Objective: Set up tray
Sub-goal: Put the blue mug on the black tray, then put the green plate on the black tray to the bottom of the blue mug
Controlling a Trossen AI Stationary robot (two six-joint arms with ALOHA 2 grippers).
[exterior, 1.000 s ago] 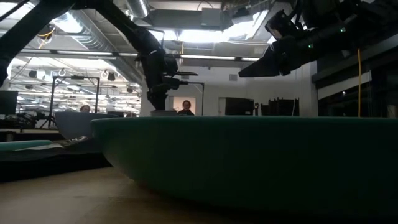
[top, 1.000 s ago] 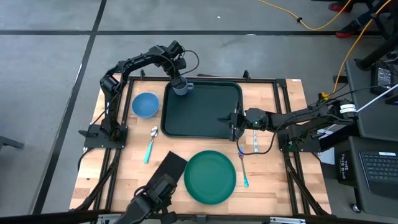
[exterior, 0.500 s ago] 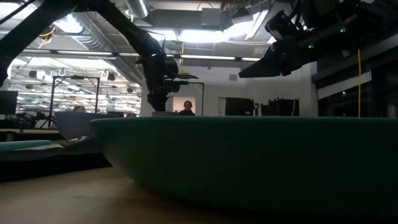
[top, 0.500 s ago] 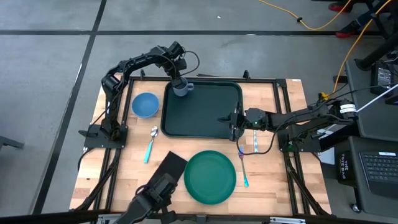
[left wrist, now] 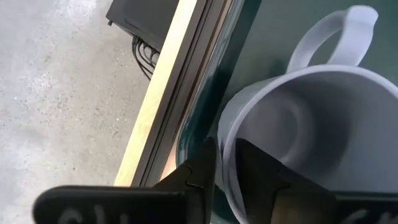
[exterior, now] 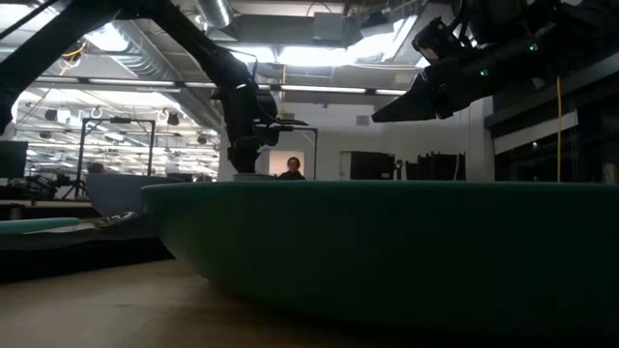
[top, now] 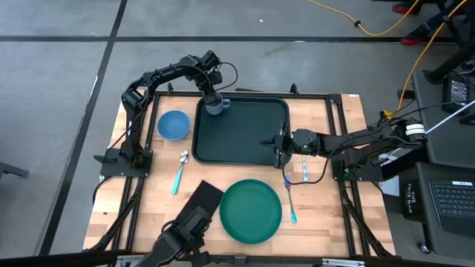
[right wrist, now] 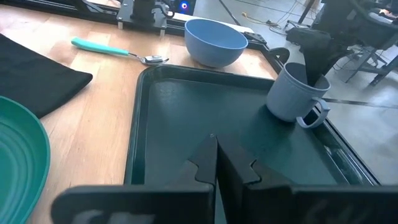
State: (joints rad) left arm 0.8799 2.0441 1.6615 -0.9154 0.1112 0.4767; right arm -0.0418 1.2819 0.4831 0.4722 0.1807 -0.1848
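Observation:
A dark green tray [top: 241, 130] lies in the middle of the table. A grey-blue mug [top: 217, 106] stands upright on its base in the tray's far left corner, and its handle [left wrist: 329, 37] shows in the left wrist view. My left gripper [left wrist: 227, 165] comes down on the mug from above. It is slightly open, one finger inside the mug's rim and one outside. My right gripper [top: 278, 146] hangs shut above the tray's right rim, pointing across the tray [right wrist: 186, 112] toward the mug [right wrist: 292, 93]. My left gripper has its fingers [left wrist: 202, 171] astride the mug's wall at the rim [left wrist: 225, 140], on the side opposite the handle, slanting down from above. I cannot tell whether they touch the wall. The mug stands upright on the tray floor.
A blue bowl [top: 173, 124] sits left of the tray, with a teal-handled spoon [top: 179, 170] near it. A round green plate [top: 251, 210] and a black rectangle [top: 204, 196] lie toward the near edge. A teal-handled fork [top: 291, 200] lies near the plate's right side.

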